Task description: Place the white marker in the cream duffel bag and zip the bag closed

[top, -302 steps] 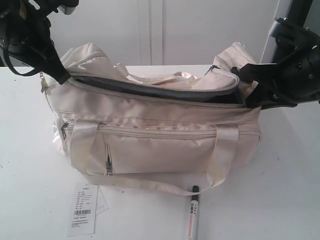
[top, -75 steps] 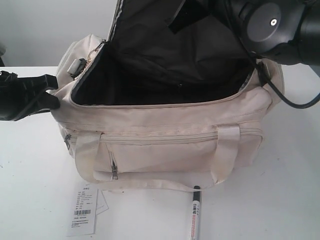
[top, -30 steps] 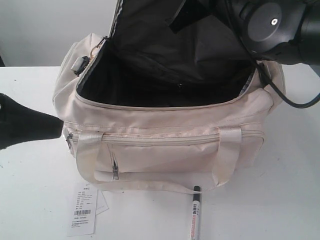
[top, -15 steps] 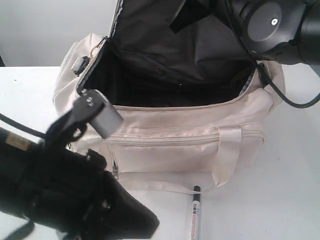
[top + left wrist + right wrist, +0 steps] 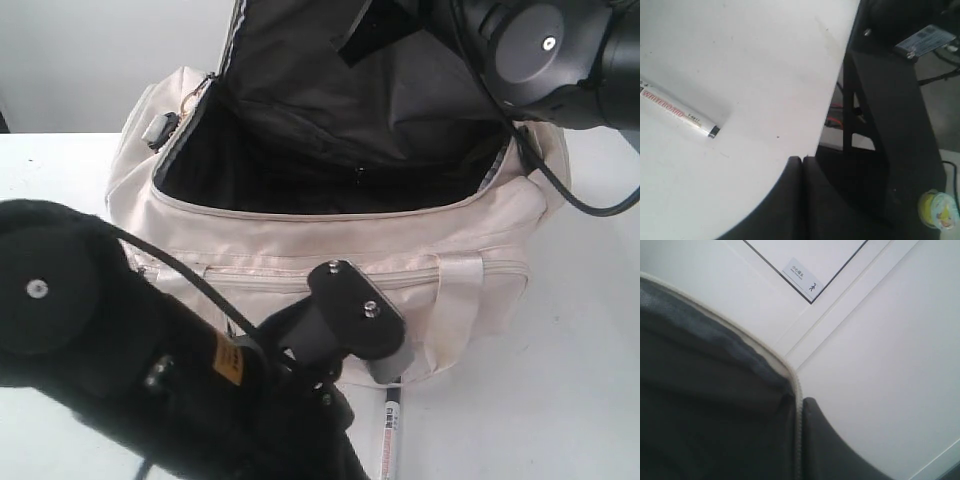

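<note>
Lying flat on the white table [image 5: 765, 45], the slim silvery-white marker with red lettering [image 5: 675, 111] sits near but apart from the left end effector [image 5: 802, 161], whose dark fingers are pressed together, empty. Its black arm [image 5: 120, 350] slants down before the large cream fabric duffel bag [image 5: 330, 245]. The right end effector [image 5: 799, 404] is clenched on the bag's raised flap edge.

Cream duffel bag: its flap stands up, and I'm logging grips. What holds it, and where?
The right gripper pinches the cream duffel bag by its flap's zipper edge; the left gripper holds nothing.
</note>
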Controlling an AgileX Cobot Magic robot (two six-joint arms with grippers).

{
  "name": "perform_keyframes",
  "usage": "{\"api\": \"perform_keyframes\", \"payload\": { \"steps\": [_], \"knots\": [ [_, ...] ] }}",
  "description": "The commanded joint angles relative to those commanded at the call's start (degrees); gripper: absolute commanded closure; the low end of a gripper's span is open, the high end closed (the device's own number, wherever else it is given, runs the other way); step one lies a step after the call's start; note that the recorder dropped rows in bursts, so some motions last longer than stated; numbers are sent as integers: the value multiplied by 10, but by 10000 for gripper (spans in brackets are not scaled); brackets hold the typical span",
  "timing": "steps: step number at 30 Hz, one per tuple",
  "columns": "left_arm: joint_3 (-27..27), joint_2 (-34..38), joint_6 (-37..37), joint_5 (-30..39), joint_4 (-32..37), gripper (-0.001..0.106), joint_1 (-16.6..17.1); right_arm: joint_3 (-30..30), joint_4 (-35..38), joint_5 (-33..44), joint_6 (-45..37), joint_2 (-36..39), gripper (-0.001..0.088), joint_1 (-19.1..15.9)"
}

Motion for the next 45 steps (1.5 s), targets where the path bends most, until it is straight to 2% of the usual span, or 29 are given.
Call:
{"api": "perform_keyframes", "payload": {
  "steps": [11, 18, 27, 28, 30, 36, 37, 38, 40, 43, 45],
  "knots": [
    [-92, 97, -180, 70, 172, 1053, -40, 0, 0, 0, 0, 0, 868, 0],
    [-143, 146, -188, 96, 178, 1053, -40, 0, 0, 0, 0, 0, 868, 0],
    [-198, 203, -273, 91, 229, 1045, -40, 0, 0, 0, 0, 0, 868, 0],
    [-202, 210, -276, 91, 233, 1023, -40, 0, 0, 0, 0, 0, 868, 0],
    [-212, 216, -277, 92, 229, 914, -40, 0, 0, 0, 0, 0, 868, 0],
    [-220, 222, -292, 72, 229, 386, -40, 0, 0, 0, 0, 0, 868, 0],
    [-220, 222, -292, 70, 233, 334, -40, 0, 0, 0, 0, 0, 868, 0],
    [-220, 222, -293, 65, 233, 298, -40, 0, 0, 0, 0, 0, 868, 0],
    [-220, 224, -336, 58, 244, 307, -39, 0, 0, 0, 0, 0, 868, 0],
    [-220, 237, -455, 61, 328, 335, -39, 0, 0, 0, 0, 0, 868, 0],
    [-220, 250, -507, 73, 376, 343, -39, 0, 0, 0, 0, 0, 868, 0]
  ]
}}
